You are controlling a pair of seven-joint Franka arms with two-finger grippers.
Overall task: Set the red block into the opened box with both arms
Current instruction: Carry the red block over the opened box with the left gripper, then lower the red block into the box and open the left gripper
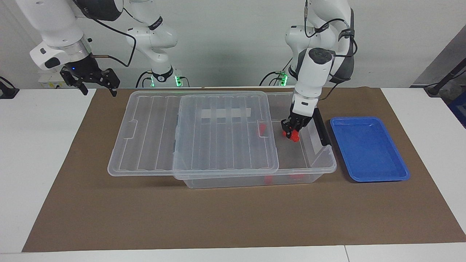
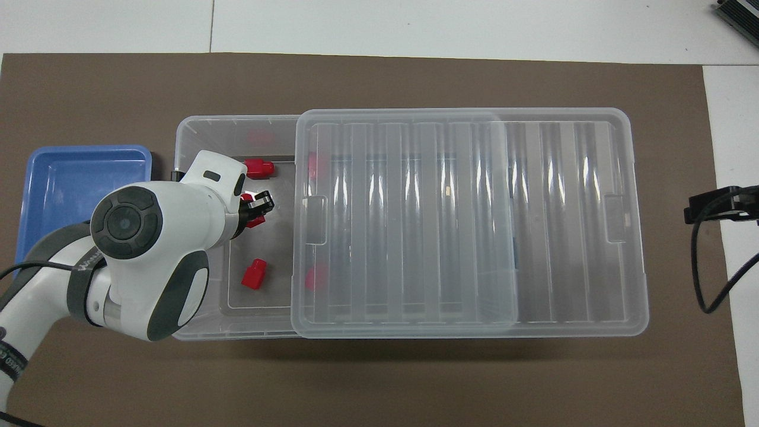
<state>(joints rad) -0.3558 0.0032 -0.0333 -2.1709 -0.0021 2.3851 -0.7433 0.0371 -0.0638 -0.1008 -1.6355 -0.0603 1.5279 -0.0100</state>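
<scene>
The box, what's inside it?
In the box, two loose red blocks lie in the open part. Red blurs show through the lid; anything else under it is unclear.

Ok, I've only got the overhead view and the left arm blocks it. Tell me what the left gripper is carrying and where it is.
Observer: The left gripper is shut on the red block, over the uncovered end of the box.
Operator: Now report the right gripper.
Observer: The right gripper hangs open and empty, raised over the edge of the brown mat at the right arm's end, apart from the lid.
</scene>
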